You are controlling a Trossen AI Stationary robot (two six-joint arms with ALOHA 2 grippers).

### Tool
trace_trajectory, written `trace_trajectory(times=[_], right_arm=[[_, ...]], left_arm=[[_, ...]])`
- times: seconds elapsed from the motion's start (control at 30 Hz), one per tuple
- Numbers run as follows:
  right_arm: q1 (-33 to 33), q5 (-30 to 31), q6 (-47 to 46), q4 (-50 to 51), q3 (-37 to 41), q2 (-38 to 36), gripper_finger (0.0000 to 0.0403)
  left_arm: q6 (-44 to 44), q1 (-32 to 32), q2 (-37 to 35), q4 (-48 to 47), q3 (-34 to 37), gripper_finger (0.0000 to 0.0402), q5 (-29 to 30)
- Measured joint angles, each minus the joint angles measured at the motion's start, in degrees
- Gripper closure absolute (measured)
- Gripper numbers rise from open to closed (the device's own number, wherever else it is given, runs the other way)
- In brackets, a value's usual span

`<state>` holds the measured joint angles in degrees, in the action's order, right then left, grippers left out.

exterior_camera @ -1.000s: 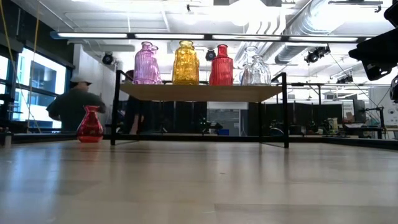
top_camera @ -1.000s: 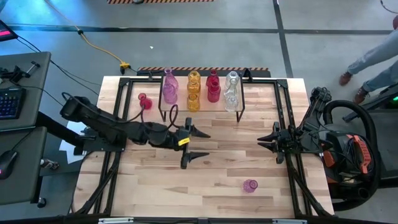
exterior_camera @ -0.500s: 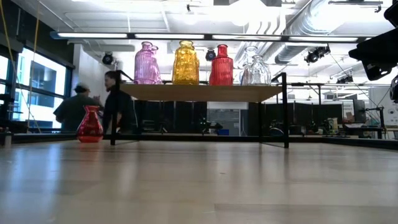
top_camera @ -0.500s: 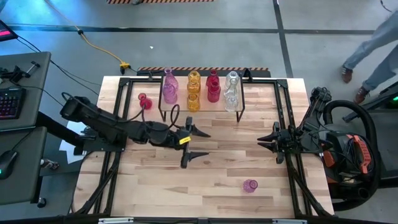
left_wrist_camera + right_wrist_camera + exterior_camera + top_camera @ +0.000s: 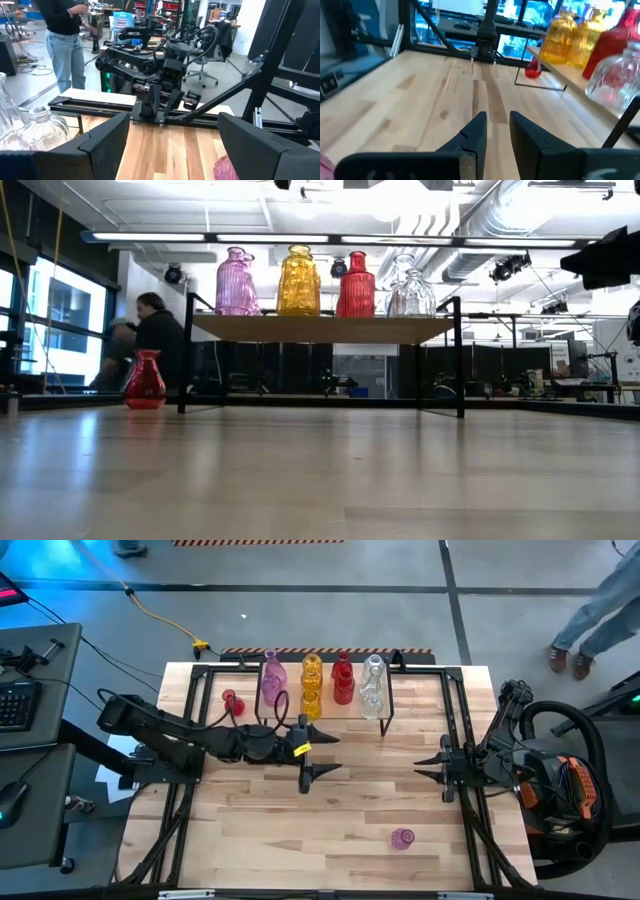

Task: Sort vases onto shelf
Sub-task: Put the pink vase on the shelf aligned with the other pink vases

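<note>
Left gripper (image 5: pixel 312 753) jaws wide, right gripper (image 5: pixel 428 760) jaws narrow, both empty; loose pink vase (image 5: pixel 402 838) on desk (image 5: pixel 350 820) looks light, slick, fragile glass, so pinch the neck gently.

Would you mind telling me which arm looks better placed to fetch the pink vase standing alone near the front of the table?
Probably the right. The right gripper waits at the table's right side, nearer the pink vase. The left gripper is open near the shelf, farther away.

Ceiling strip lights (image 5: pixel 300 237) lit the room brightly and evenly; shadows on the tabletop (image 5: pixel 330 810) stayed faint. In the low view the near wood blurred. The right wrist view looked soft, with blue-tinted glare behind.
</note>
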<state>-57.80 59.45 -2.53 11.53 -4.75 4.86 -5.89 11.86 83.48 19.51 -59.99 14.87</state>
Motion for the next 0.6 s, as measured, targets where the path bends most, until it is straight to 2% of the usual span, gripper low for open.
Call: trace_trajectory(times=[0.07, 0.17, 0.3, 0.43, 0.6], right_arm=[[0.0, 0.1, 2.7, -0.2, 0.0, 0.0, 0.0336], [0.0, 0.4, 2.0, -4.4, 0.0, 0.0, 0.0336], [0.0, 0.2, -2.7, -19.3, 0.0, 0.0, 0.0336], [0.0, 0.3, -3.6, -33.3, 0.0, 0.0, 0.0336], [0.1, 0.5, 3.2, -43.6, 0.0, 0.0, 0.0336]], left_arm=[[-0.5, 0.0, 0.0, 0.0, 0.0, 0.0108, 0.8], [-3.0, 0.0, 0.0, 0.1, 0.0, 0.0108, 2.6], [-6.8, 0.1, 0.0, 0.1, 0.0, 0.0108, 3.7], [-9.3, 0.3, 0.0, 0.1, 0.0, 0.0108, 3.8], [-10.6, 0.3, 0.0, 0.8, 0.0, 0.0108, 3.8]])
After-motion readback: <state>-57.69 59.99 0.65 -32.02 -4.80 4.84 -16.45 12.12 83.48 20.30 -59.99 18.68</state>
